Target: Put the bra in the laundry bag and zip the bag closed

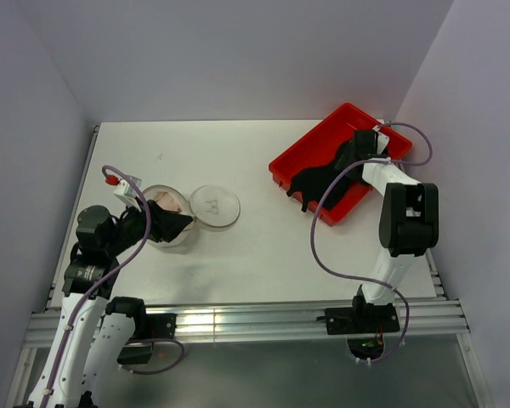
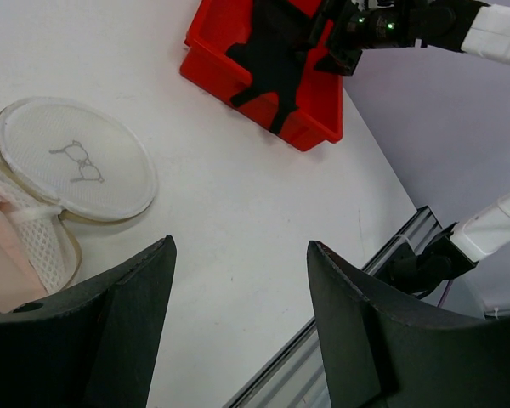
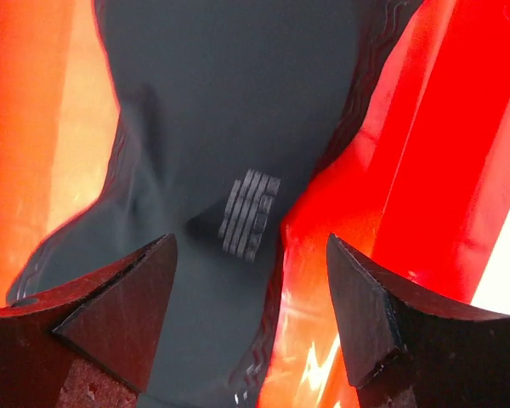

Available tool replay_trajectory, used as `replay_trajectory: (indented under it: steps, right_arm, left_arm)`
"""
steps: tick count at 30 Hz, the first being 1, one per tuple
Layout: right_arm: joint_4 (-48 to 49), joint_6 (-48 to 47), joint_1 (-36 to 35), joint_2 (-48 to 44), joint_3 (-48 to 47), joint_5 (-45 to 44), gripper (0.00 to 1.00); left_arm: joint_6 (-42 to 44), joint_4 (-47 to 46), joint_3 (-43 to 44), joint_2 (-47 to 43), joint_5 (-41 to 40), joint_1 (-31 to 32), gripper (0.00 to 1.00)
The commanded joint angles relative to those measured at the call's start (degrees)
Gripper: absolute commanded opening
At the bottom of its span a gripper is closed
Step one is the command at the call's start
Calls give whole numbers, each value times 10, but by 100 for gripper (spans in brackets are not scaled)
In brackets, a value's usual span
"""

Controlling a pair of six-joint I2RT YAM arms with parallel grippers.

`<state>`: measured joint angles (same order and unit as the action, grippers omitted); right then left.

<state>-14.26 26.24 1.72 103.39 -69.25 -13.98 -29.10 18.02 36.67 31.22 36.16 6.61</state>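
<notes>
The white mesh laundry bag point(image 1: 163, 201) stands open at the table's left, its round zip lid point(image 1: 214, 206) with a dark squiggle lying flat beside it. In the left wrist view the lid point(image 2: 72, 166) and the bag's mesh wall point(image 2: 30, 242) are at the left. My left gripper point(image 1: 172, 226) is open and empty at the bag's near side point(image 2: 238, 255). The black bra point(image 1: 310, 180) lies in the red tray point(image 1: 323, 136), one end hanging over the front rim. My right gripper point(image 1: 350, 160) is open low over the bra point(image 3: 229, 110), jaws either side of its edge point(image 3: 251, 251).
The red tray point(image 2: 319, 102) sits at the back right near the right wall. A grey hook patch point(image 3: 249, 212) shows on the bra. The tray's red floor point(image 3: 459, 127) lies right of the fabric. An aluminium rail point(image 1: 255, 319) runs along the near table edge.
</notes>
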Motion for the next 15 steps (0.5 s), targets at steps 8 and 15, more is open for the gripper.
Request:
replay_trajectory:
  steps: [8,15]
  right_arm:
    - [20,39,43,36,-55,88,36]
    - [140,50,43,-86,32,132,0]
  left_arm:
    - [19,-19,1,-10,13,16,68]
    - [19,-19,-2,-12,11,16,68]
